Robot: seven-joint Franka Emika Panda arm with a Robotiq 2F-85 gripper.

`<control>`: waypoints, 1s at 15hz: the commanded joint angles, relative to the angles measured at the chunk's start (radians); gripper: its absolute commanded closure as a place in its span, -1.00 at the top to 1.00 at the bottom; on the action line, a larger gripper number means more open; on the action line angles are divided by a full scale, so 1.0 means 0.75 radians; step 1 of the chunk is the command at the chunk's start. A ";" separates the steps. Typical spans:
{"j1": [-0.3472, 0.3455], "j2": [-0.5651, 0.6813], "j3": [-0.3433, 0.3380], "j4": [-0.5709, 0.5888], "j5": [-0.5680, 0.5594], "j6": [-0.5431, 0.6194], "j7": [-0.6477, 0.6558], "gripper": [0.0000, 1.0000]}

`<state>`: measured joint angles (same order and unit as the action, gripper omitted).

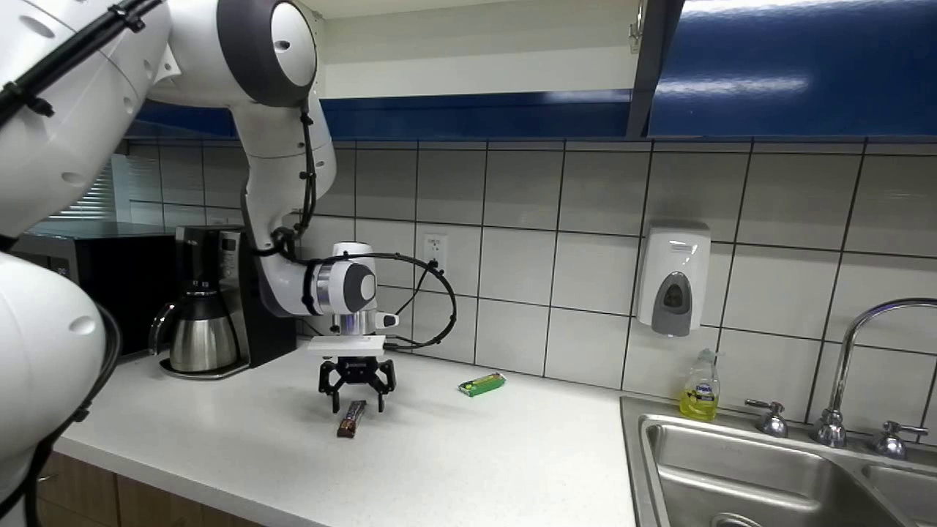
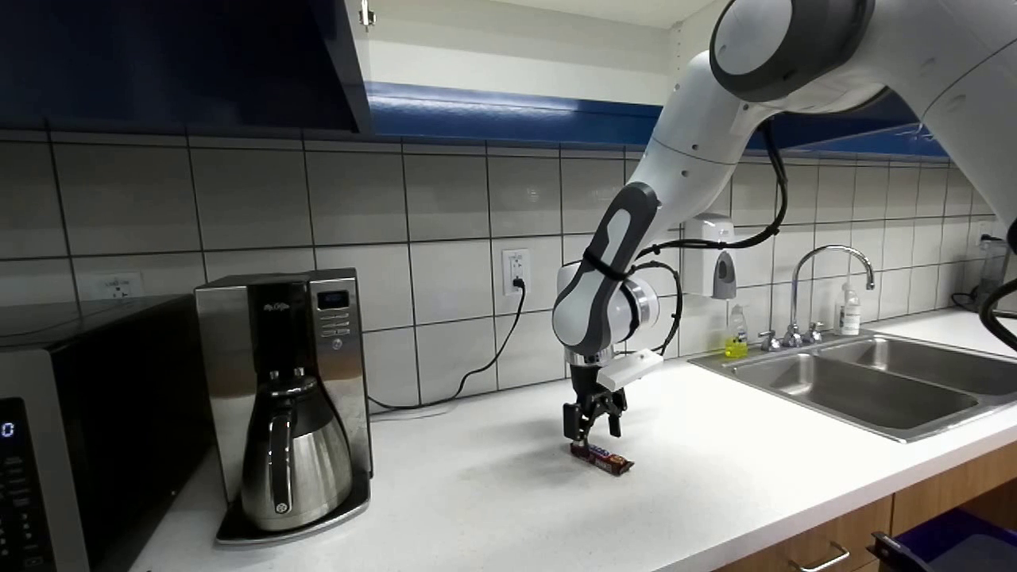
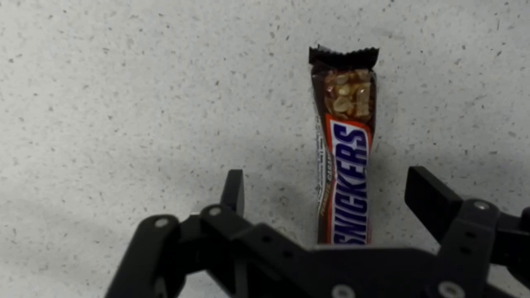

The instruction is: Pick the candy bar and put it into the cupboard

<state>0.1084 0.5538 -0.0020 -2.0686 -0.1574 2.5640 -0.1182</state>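
The candy bar (image 1: 351, 420), a Snickers in a dark brown and red wrapper, lies flat on the counter. It also shows in an exterior view (image 2: 610, 461) and in the wrist view (image 3: 350, 165), where its near end is hidden behind the gripper body. My gripper (image 1: 358, 404) is open and points down just above the bar. In the wrist view the open fingers (image 3: 325, 178) stand apart on either side of the bar, which lies nearer the right finger. The cupboard (image 1: 476, 117) above has a blue lower edge, a pale interior and an open door; it shows in both exterior views (image 2: 508, 111).
A green flat packet (image 1: 482, 384) lies on the counter toward the wall. A coffee maker (image 2: 338, 397) and a microwave (image 2: 119, 397) stand at one end. A sink (image 1: 637, 468), a dish soap bottle (image 1: 700, 388) and a wall soap dispenser (image 1: 673, 278) are at the other.
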 commanded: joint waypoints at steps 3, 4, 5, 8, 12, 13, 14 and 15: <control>0.010 0.014 -0.007 0.038 -0.037 -0.060 0.035 0.45; 0.007 0.015 -0.003 0.039 -0.034 -0.065 0.029 0.31; 0.006 0.017 0.000 0.039 -0.032 -0.069 0.027 0.13; -0.005 0.022 0.014 0.043 -0.020 -0.083 0.005 -0.33; -0.012 0.043 0.036 0.053 -0.006 -0.101 -0.012 -0.94; -0.012 0.045 0.040 0.059 -0.003 -0.109 -0.013 -0.97; -0.014 0.048 0.044 0.063 0.001 -0.117 -0.015 -0.90; -0.012 0.049 0.046 0.068 0.003 -0.124 -0.009 -0.91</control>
<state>0.1086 0.5712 0.0124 -2.0494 -0.1574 2.5142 -0.1194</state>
